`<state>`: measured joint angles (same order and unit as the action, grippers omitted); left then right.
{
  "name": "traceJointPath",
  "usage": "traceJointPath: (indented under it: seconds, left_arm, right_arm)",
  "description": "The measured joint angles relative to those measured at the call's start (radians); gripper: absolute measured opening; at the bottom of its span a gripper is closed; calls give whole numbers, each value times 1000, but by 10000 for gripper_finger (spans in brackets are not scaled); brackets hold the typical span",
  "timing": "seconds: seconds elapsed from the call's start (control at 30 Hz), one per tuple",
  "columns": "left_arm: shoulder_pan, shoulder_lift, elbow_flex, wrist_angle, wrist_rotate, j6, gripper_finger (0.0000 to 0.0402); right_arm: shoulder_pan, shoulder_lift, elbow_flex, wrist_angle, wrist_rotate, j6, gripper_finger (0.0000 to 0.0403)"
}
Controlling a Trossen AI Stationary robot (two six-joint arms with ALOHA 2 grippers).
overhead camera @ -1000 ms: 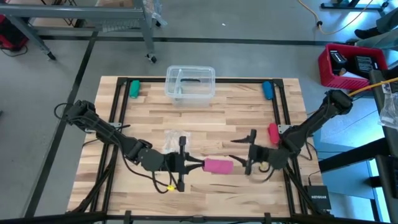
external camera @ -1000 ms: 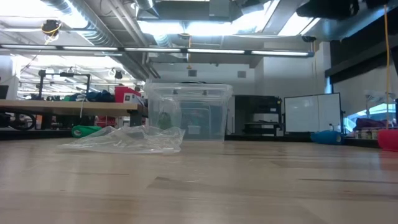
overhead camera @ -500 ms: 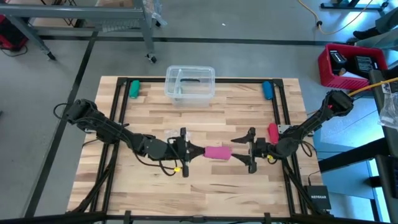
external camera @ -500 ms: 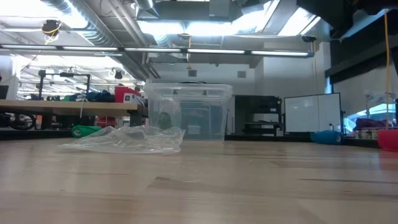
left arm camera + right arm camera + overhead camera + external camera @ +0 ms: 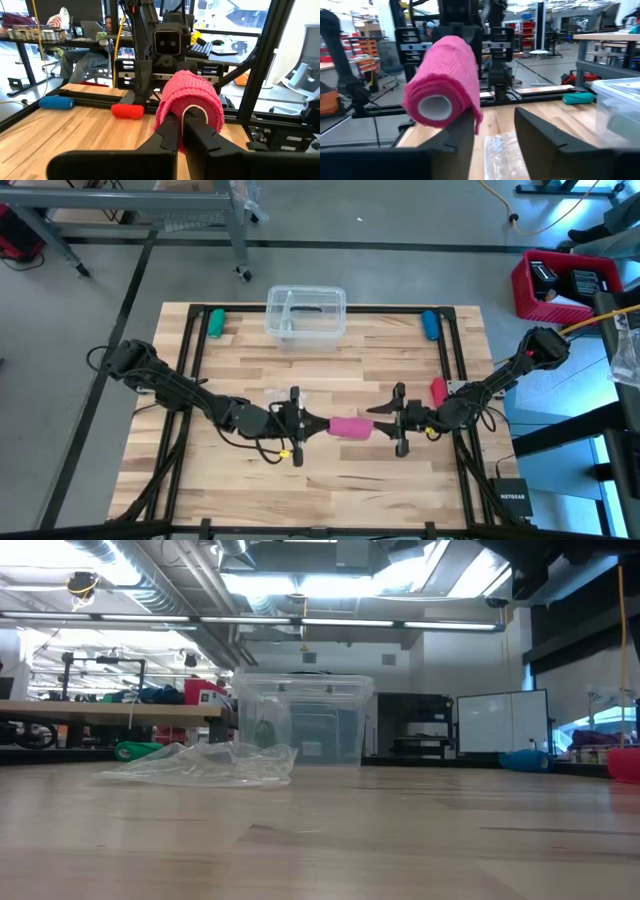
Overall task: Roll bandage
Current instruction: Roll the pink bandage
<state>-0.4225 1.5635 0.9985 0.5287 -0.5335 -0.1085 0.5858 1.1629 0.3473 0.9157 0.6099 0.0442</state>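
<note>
Pink elastic fabric bandage roll (image 5: 350,427) hangs above table centre, between my two grippers. Soft, light, springy – likely to unwind if squeezed loosely; best hold at hollow core end.

My left gripper (image 5: 312,423): fingers (image 5: 170,131) clenched on roll end at core.

My right gripper (image 5: 383,423): fingers (image 5: 461,131) parted – one touches roll's outer wrap, nothing clamped yet.

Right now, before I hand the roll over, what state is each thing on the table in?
Pink elastic bandage roll: rolled up, held off the wood between the arms.
Left end effector: shut on the roll's end.
Right end effector: fingers apart at the roll's other end, not gripping.
Clear plastic bin: lid on, upright.
Clear plastic wrapper: crumpled, lying flat.
Red stubby object: lying untouched.
</note>
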Motion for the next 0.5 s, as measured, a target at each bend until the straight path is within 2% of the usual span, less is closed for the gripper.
traceJointPath:
  seconds: [0.23, 0.5]
  left_arm:
    - [5, 0, 0, 15, 0, -4, 4]
    - [11, 0, 0, 23, 8, -10, 4]
  right_arm:
    - [0, 0, 6, 0, -1, -26, 89]
    - [-26, 0, 56, -3, -71, -102, 72]
